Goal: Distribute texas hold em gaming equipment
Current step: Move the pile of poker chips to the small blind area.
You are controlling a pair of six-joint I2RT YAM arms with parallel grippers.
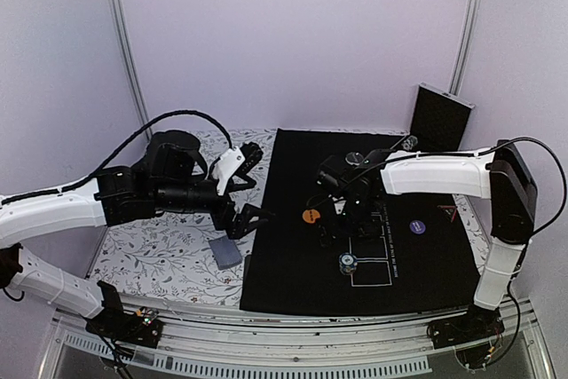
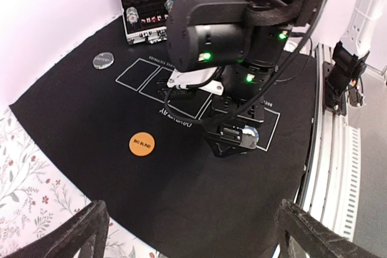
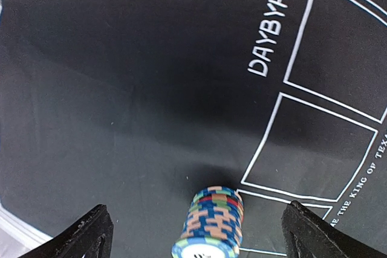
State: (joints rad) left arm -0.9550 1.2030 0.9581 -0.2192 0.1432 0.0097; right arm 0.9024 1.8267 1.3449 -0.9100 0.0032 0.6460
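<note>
The stack of striped round poker chips (image 3: 208,225) stands on the black felt mat (image 3: 91,119) at the corner of a printed white box. It sits between the wide-open fingers of my right tool (image 3: 199,234), neither touching it. The orange round Big Blind disc (image 2: 142,144) lies nearby. The grey-blue card deck (image 1: 226,252) rests on the floral-clothed desk (image 1: 151,255) near my left tool (image 2: 193,240), which is also open and empty.

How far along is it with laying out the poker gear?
Looks partly done: the orange disc, purple disc, silver disc and red triangle lie on the mat, and a chip stack stands there too. In hand: nothing; the left gripper and right gripper are open, the right near the chip stack. Probably left: the cards lie off the mat on the floral cloth, and the case holds more pieces.
</note>
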